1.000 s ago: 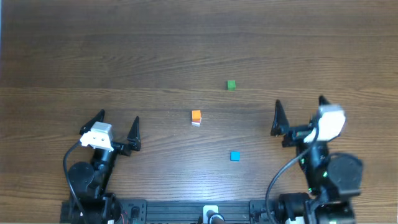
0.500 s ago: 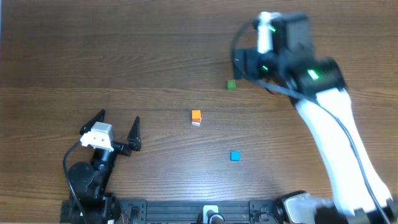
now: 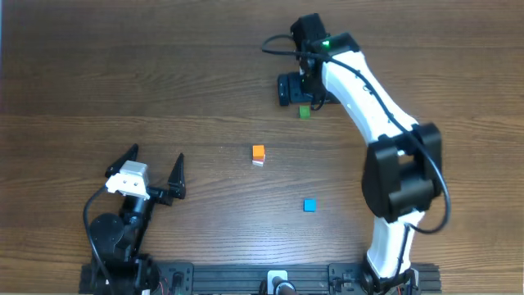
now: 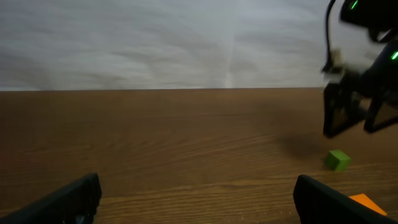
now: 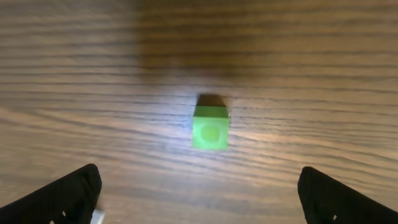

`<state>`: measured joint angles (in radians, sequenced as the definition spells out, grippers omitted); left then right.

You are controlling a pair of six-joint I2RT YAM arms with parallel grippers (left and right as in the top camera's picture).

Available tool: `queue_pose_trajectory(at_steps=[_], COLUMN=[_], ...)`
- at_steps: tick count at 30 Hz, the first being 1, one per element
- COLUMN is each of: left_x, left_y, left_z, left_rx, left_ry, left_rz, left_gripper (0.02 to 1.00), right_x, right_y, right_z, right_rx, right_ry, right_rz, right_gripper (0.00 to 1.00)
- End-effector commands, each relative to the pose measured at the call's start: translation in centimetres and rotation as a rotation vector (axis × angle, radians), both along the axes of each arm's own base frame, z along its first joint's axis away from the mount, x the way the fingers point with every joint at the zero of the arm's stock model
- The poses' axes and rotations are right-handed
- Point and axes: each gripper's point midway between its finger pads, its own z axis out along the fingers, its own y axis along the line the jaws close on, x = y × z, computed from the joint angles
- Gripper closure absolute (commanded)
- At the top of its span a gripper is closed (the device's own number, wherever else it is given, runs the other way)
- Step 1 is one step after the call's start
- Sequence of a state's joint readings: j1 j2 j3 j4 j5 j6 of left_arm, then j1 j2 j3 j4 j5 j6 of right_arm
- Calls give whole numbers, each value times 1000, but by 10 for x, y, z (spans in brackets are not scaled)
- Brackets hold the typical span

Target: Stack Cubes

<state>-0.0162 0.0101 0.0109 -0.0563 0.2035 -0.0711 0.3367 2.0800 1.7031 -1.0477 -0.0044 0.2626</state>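
Note:
A green cube (image 3: 304, 112) lies on the table toward the back. My right gripper (image 3: 296, 90) hangs above it, open, and its wrist view looks straight down on the green cube (image 5: 210, 128) between the spread fingers. An orange cube (image 3: 259, 152) sits on top of a white cube (image 3: 258, 163) at the table's middle. A blue cube (image 3: 309, 205) lies alone nearer the front. My left gripper (image 3: 155, 168) rests open at the front left, holding nothing; its wrist view shows the green cube (image 4: 337, 160) and a corner of the orange cube (image 4: 368, 203) far off.
The wooden table (image 3: 123, 65) carries nothing else. The right arm (image 3: 377, 115) stretches from the front right across to the back middle. A pale wall (image 4: 155, 43) stands beyond the table's far edge.
The right arm has swung from its rest at the front right out to the back, and its gripper now hangs over the green cube. The left arm and the cubes have not moved.

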Motion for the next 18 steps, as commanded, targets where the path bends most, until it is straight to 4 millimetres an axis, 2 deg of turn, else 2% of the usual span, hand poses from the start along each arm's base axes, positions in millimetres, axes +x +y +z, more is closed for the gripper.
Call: queue_pose_trajectory(at_steps=[1, 5, 8, 18], left_x=[0, 0, 0, 0], left_y=[0, 0, 0, 0], left_z=[-1, -1, -1, -1], left_rx=[11, 11, 11, 11], left_ry=[-4, -4, -4, -4], left_rz=[-4, -4, -4, -4], left_gripper=[18, 18, 18, 18], right_x=[1, -2, 3, 1], right_y=[-2, -5, -6, -12], right_z=[-29, -48, -52, -56], right_rx=[-32, -48, -59, -90], right_ry=[56, 96, 82, 85], right_rz=[-15, -17, -15, -19], right_gripper=[9, 9, 7, 237])
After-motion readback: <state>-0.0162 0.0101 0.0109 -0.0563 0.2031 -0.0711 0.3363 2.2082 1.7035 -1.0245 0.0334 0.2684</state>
